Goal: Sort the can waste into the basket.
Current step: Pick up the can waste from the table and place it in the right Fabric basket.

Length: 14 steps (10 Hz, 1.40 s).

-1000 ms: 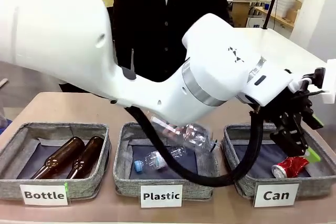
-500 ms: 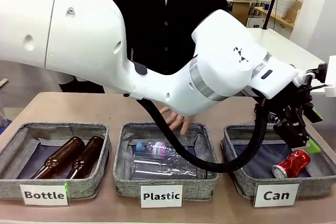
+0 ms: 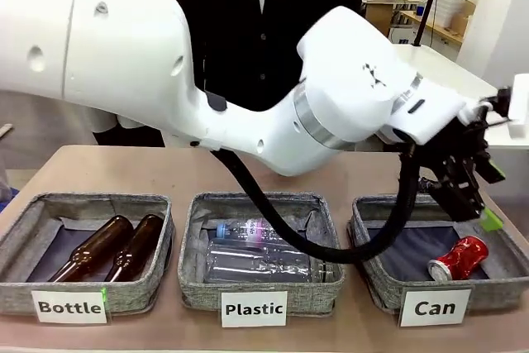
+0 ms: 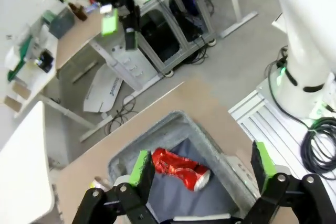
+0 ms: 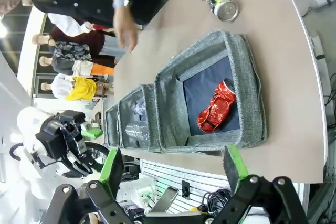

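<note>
Red can [image 3: 459,258] lies on its side inside the Can basket [image 3: 376,285], near the front right corner, so I judge this half of the work done. A dark can [image 5: 218,1] lies on the bare table just beyond the basket's far wall, on the person's side, and it is not yet sorted.

My left gripper [image 3: 477,209] hangs above the Can basket with its jaws wide apart and nothing between them. My right gripper [image 5: 173,165] is high to the right of the same basket, jaws also apart and empty.

What worries me from here:
- Only my left arm is over the Can basket's corner of the table. If I send the right one down for the dark can while the left one is there, they may hit each other.
- The dark can is crushed and lies on its side. An uneven metal surface may slip between the pads, or the can may roll away when one finger touches it first.
- The person's hand [image 5: 125,30] is over the table not far from that can, so I must watch it.
- The black cable [image 3: 273,221] of the left arm hangs low over the Plastic basket [image 3: 194,287] and could catch its rim.
</note>
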Available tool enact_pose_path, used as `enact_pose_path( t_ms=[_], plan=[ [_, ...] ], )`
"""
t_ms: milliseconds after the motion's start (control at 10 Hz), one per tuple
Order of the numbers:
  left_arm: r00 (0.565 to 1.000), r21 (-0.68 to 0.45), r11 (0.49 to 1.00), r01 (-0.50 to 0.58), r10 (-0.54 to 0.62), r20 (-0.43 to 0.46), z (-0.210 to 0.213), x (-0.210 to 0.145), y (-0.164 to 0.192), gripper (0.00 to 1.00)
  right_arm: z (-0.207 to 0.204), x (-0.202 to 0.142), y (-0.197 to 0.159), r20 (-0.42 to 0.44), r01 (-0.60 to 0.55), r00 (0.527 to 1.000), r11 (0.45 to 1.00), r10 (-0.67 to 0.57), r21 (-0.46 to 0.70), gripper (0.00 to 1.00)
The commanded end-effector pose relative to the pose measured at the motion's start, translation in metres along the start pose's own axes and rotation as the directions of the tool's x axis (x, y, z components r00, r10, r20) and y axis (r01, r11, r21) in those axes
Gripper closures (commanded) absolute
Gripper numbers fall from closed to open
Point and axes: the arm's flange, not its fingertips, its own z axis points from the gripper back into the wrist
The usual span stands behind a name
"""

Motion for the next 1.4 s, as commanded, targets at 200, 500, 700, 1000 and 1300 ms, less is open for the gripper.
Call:
enact_pose_path(
  t_ms=[200, 500, 700, 1000, 1300],
  plan=[
    [0.951, 0.063, 0.95, -0.305, 0.308, -0.037, 0.171, -0.05, -0.054, 0.05, -0.034, -0.001, 0.061, -0.007, -0.097, 0.995, 0.984, 0.099, 0.147, 0.0],
    [0.766, 0.138, 0.754, -0.642, 0.639, 0.07, 0.309, -0.12, -0.117, 0.05, -0.106, -0.025, 0.116, -0.2, -0.108, 0.967, 0.962, 0.16, 0.25, 0.0],
    [0.516, 0.107, 0.505, -0.856, 0.833, 0.198, 0.391, -0.177, -0.176, 0.05, -0.162, -0.047, 0.154, -0.399, -0.028, 0.902, 0.944, 0.167, 0.33, 0.0],
    [0.256, -0.052, 0.298, -0.953, 0.885, 0.39, 0.47, -0.252, -0.27, 0.05, -0.225, -0.064, 0.169, -0.576, 0.145, 0.817, 0.963, 0.014, 0.228, 0.0],
    [0.003, -0.171, 0.127, -0.977, 0.812, 0.584, 0.502, -0.331, -0.381, 0.05, -0.234, -0.052, 0.148, -0.543, 0.212, 0.838, 0.947, -0.05, 0.24, 0.0]
  ],
)
